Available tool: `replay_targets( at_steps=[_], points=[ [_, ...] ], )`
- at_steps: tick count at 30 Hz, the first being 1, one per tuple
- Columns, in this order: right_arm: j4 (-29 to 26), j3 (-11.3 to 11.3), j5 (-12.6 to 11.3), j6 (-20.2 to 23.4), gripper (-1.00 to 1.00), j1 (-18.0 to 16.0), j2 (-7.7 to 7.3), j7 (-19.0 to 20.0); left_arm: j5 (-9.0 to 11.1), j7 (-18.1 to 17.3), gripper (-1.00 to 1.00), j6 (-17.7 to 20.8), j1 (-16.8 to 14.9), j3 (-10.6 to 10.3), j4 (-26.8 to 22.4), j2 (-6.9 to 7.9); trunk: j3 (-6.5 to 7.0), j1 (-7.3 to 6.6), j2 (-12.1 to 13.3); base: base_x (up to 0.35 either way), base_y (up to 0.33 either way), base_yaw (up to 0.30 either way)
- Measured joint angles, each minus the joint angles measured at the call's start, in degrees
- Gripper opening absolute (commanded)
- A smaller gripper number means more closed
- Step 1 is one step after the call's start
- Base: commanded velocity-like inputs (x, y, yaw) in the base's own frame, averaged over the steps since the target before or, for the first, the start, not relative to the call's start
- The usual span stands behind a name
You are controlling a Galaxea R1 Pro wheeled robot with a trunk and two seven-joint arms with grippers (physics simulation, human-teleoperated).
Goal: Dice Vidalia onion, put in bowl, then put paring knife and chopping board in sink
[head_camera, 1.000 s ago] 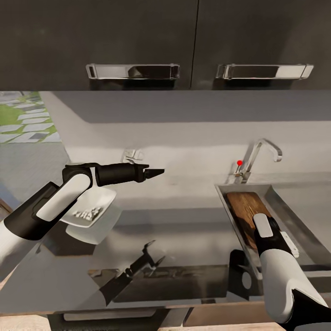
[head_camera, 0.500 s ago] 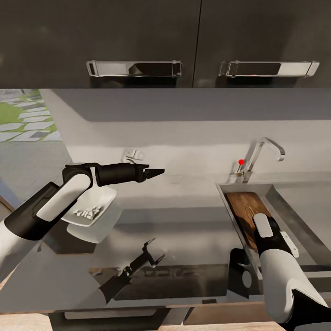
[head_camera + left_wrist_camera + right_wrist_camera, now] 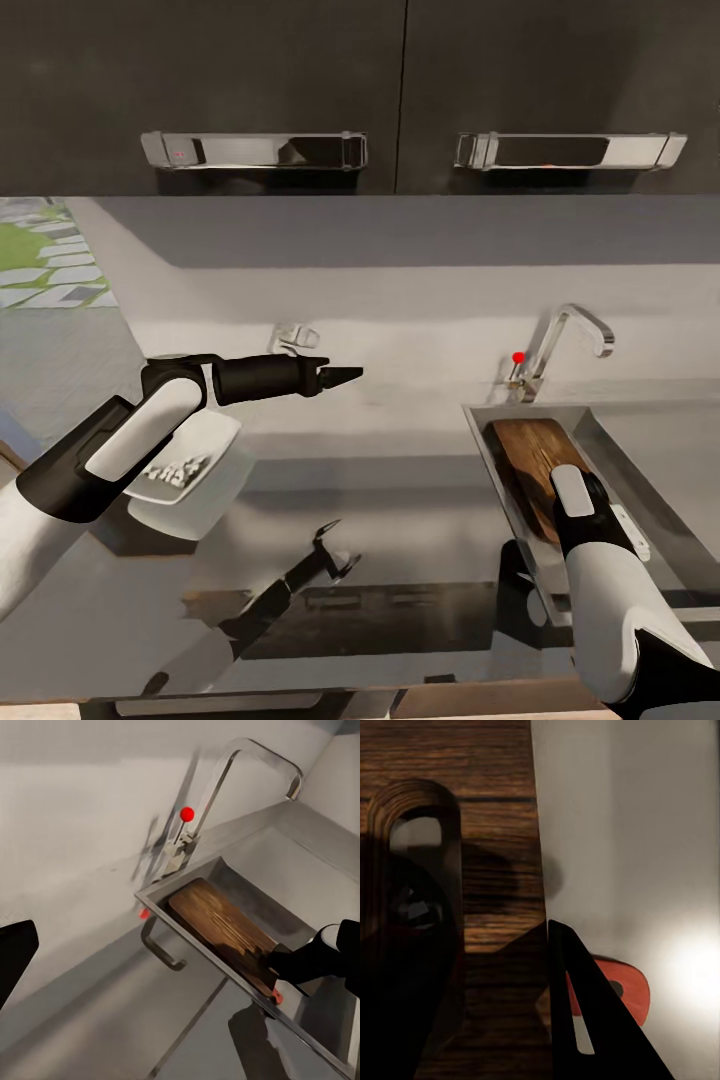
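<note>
Dark brown grained chopping board [image 3: 528, 468] w/ slot handle lies in sink [image 3: 640, 470]; right pincer [image 3: 495, 967] clamped on it; left pincer [image 3: 350, 374] open.

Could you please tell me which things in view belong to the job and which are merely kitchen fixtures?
Job:
- chopping board, lying in the sink
- bowl holding diced pieces, on the countertop
- right tool, at the board's slot end

Fixtures:
- tap
- cabinet handles
- wall socket
</note>
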Motion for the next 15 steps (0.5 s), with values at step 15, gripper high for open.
replay_targets(
  at_steps=[15],
  points=[
    [0.0, -0.03, -0.02, -0.01, -1.0, 0.0, 0.0, 0.03, 0.0, 0.0, 1.0, 0.0, 0.0, 0.0, 0.0, -0.01, 0.0, 0.0, 0.0, 0.0, -0.001, 0.0]
  ],
)
